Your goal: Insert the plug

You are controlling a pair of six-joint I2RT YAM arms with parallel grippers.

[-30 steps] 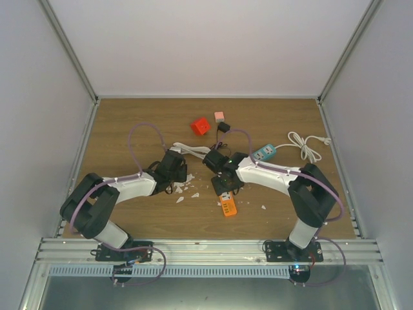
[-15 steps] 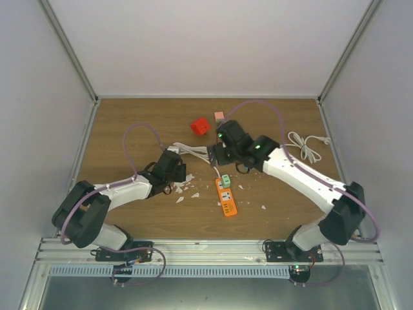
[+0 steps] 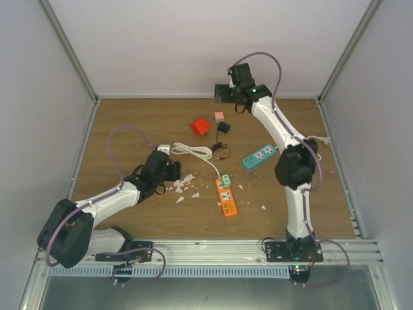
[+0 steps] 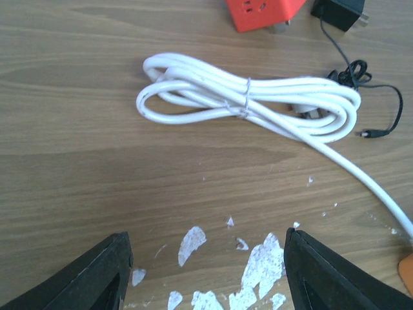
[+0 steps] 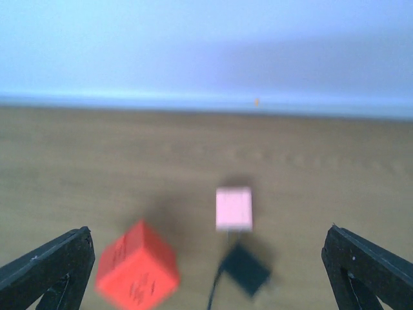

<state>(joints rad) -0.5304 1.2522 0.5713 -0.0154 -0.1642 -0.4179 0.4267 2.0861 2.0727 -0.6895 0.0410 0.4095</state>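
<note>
We see the green plug (image 3: 226, 180) at the far end of the orange power strip (image 3: 226, 201), touching it. It's too small in the top view to tell if it's seated, and the left wrist view cuts the strip to a sliver. The right wrist view is blurred.

Left arm stretches low; left claw (image 4: 206, 271) is open w/ nothing in it, over white flecks (image 4: 258, 268), near the coiled white cord (image 4: 258, 100).

Right arm reaches high by the back wall; right claw (image 5: 206, 258) is spread wide, empty, looking down on the red cube (image 5: 137, 274), pink cube (image 5: 233, 208) & black adapter (image 5: 244, 271).

The surface (image 3: 129, 123) is wood, w/ a teal strip (image 3: 259, 155) on it; the walls are grey.
</note>
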